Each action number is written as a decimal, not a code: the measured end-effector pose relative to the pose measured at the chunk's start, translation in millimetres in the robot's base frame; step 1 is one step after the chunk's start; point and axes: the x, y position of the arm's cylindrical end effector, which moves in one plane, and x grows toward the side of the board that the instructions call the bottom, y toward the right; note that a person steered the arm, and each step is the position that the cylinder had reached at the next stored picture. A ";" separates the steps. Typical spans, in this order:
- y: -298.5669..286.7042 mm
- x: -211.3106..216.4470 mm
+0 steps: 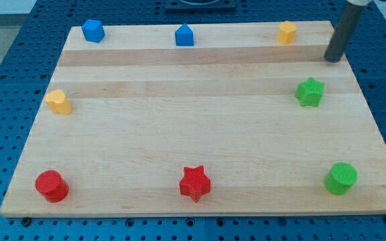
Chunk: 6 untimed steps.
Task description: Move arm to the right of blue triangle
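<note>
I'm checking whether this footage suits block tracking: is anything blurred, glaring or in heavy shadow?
Camera view: lighting even, board free of glare; blocks such as the blue triangle look sharp, with faint shadows; my tip is dark and slightly soft-edged.

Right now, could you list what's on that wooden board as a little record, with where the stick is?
board: wooden board on a blue pegboard
my tip: view's top right, touching no block
view's top row: blue block, blue triangle, yellow block
view's left edge: yellow block
view's right side: green star
view's bottom row: red cylinder, red star, green cylinder
tip versus blue triangle: far to its right, past the top yellow block
</note>
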 end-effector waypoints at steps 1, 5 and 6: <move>-52.9 -7.7; -229.6 -76.5; -258.5 -87.5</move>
